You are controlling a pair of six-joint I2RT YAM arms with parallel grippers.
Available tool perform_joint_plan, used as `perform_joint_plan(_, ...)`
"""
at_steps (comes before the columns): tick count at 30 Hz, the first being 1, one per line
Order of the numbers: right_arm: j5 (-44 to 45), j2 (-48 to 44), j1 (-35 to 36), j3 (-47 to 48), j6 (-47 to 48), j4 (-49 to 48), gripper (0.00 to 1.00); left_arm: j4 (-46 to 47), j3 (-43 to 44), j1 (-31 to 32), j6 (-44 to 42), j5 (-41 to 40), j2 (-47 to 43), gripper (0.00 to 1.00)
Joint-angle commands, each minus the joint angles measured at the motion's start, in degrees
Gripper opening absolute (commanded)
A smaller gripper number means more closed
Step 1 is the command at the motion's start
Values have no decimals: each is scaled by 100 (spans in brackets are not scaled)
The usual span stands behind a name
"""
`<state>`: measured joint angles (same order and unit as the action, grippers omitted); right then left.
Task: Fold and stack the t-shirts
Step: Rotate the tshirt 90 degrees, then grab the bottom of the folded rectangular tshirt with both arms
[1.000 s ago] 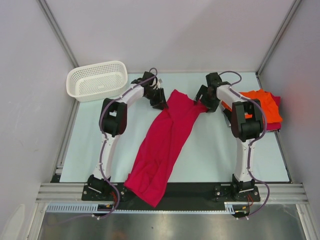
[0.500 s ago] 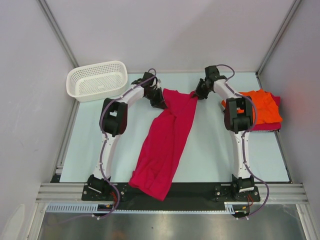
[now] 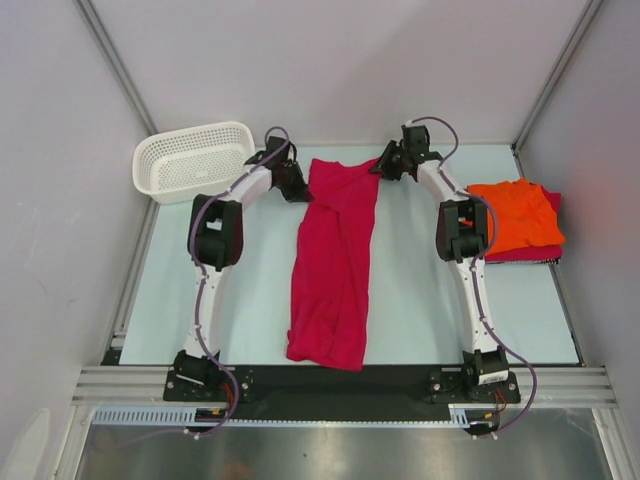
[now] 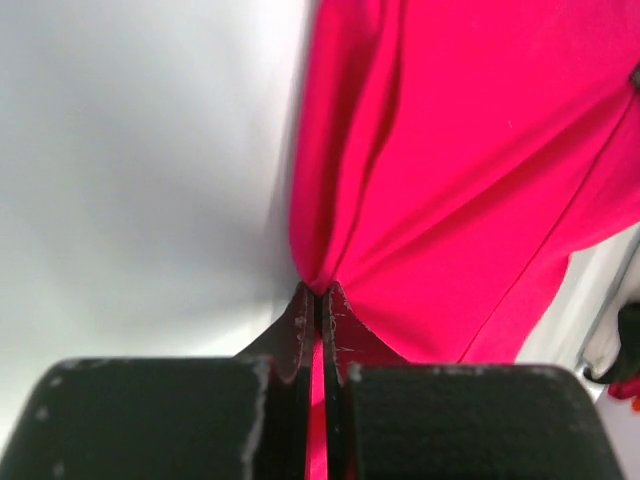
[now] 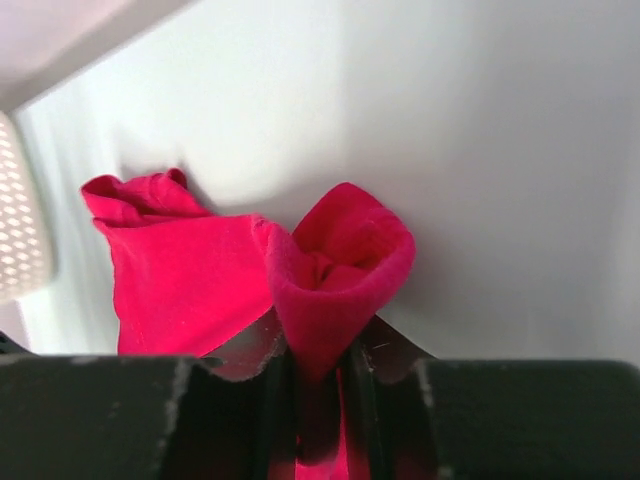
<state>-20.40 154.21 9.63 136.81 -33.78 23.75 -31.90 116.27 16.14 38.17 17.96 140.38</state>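
Top external: crimson t-shirt (image 3: 332,270) — left edge and far right corner pinched tight inside left jaws and right jaws

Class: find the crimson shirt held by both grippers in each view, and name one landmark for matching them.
Top: shirt runs down the middle, left edge and far right corner pinched by the left gripper and right gripper.
Left wrist: fills the upper right, edge pinched at bottom centre.
Right wrist: lower left to centre, bunched corner in the jaws.
Landmark: basket, far left on top, left edge in right wrist; not in left wrist.
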Motion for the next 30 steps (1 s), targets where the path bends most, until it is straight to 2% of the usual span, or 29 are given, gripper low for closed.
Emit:
perform_joint_plan(1,353,197,-224,346,-444,-1266,24,-124,361,-313,208,-775,-54,0)
perform_joint_plan(2,362,241,-242,363,-515,-1320,24,-115,422,-374,234,-837,-28,0)
perform_joint_plan(3,362,276,-277,355,-550,-1381,29,-123,580,-410,252,-838,42,0)
perform_joint_plan(4,362,294,-295,363,-568,-1399,34,-132,686,-445,243,-759,86,7)
perform_joint_plan(5,327,276,-312,364,-577,-1382,43,-176,808,-523,217,-689,147,26)
perform_joint_plan(6,292,189,-330,320,-560,-1355,64,-254,1045,-568,191,-627,226,58)
perform_joint_plan(7,265,93,-365,241,-516,-1294,79,-316,1108,-586,164,-592,227,71)
perform_joint_plan(8,248,-30,-374,127,-455,-1294,91,-369,1143,-603,103,-635,184,91)
perform_joint_plan(9,247,-406,-374,-204,-306,-1285,99,-370,1065,-612,-2,-696,-8,99)
perform_joint_plan(15,371,-1980,-365,-1507,265,-1004,100,-62,22,-612,-337,-855,-1246,100)
perform_joint_plan(22,318,-4273,-321,-3851,390,-574,100,52,-1570,-411,-722,145,-2750,100)
perform_joint_plan(25,362,-4959,-234,-4826,355,-380,100,-324,-2098,-174,-1169,620,-3103,94)
perform_joint_plan(28,502,-5426,-119,-5679,276,-274,97,-957,-2581,142,-1749,648,-3410,88)
perform_joint_plan(30,616,-5822,-49,-6007,214,-143,97,-1081,-3222,292,-1892,639,-3630,81)
